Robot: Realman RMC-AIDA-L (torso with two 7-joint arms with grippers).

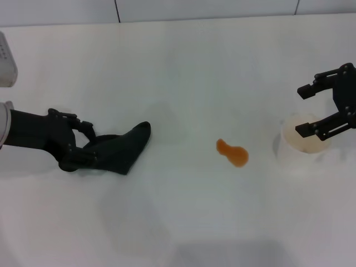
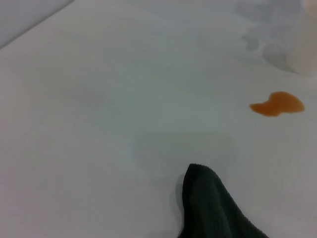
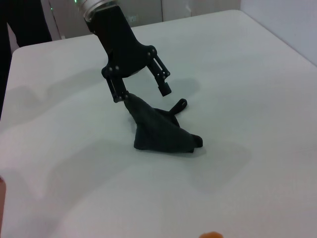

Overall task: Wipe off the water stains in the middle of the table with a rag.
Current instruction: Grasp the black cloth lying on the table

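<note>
Nearest, toward 6 o'clock, only bare white table [image 1: 183, 222]. Farther in, at about 9 o'clock, left gripper [image 1: 83, 146] lowered onto the near end of the rag [image 1: 119, 149], fingers spread, one of them touching the cloth's raised peak, the other clear of it. Dark cloth lying on the tabletop, its tip pointing toward 3 o'clock. Well apart from that tip, just right of centre, the water stains [image 1: 232, 153]: a small orange, peanut-shaped blot. At 3 o'clock, a white paper cup [image 1: 303, 139] near the blot, with right gripper [image 1: 325, 108] hovering above it, jaws wide apart and empty. At 10 o'clock, a pale part of the left arm at the edge.
</note>
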